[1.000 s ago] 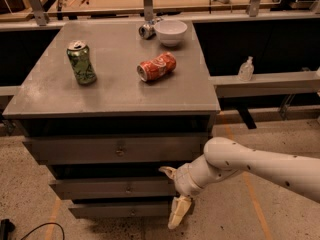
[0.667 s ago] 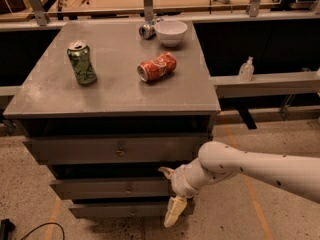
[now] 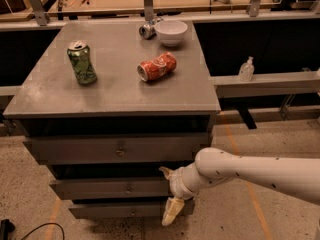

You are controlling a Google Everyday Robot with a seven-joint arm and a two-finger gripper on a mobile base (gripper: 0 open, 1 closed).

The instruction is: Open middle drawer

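The middle drawer (image 3: 100, 188) is the low grey front with a small round knob (image 3: 129, 188), below the taller top drawer (image 3: 75, 150). It looks pushed in. My gripper (image 3: 170, 191) is at the right end of the middle drawer's front, on the white arm (image 3: 250, 171) that comes in from the right. Its fingers are spread apart, one fingertip (image 3: 164, 171) at the drawer's upper edge and the other (image 3: 172, 212) hanging down in front of the bottom drawer (image 3: 115, 210). It holds nothing and is well right of the knob.
On the grey cabinet top (image 3: 45, 91) are an upright green can (image 3: 82, 63), a red can on its side (image 3: 157, 66), a white bowl (image 3: 171, 32) and a small silver can (image 3: 147, 30). A ledge with a clear bottle (image 3: 245, 69) runs to the right. A black cable (image 3: 30, 230) lies on the floor.
The gripper and arm have shifted slightly left, closer to the drawer fronts. The drawers and the things on top have not moved.
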